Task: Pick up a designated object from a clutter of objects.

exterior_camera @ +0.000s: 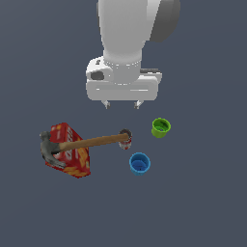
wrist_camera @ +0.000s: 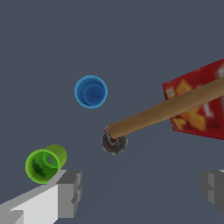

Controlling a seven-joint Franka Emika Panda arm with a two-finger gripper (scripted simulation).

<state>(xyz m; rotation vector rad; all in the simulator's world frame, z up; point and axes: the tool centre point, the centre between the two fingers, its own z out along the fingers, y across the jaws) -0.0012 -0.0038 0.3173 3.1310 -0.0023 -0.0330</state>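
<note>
Exterior view, near to far: your target, the small bright-blue round plastic cup (exterior_camera: 140, 163), stands upright on the dark grey counter (exterior_camera: 202, 207), untouched. Beside it, a wooden-handled grey-headed hammer (exterior_camera: 91, 142) bridges a red cracker box (exterior_camera: 69, 151) and a tiny can (exterior_camera: 126, 139). Farther back sits the lime-green cup (exterior_camera: 160, 127). Beyond, the fingers (exterior_camera: 122, 103) hang spread apart, holding nothing.

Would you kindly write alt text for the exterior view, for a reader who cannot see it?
A white robot arm's open gripper hangs above grey ground, holding nothing. Below it a hammer lies across a red box, its handle end on a tiny can; a blue cup and a green cup stand apart nearby.
</note>
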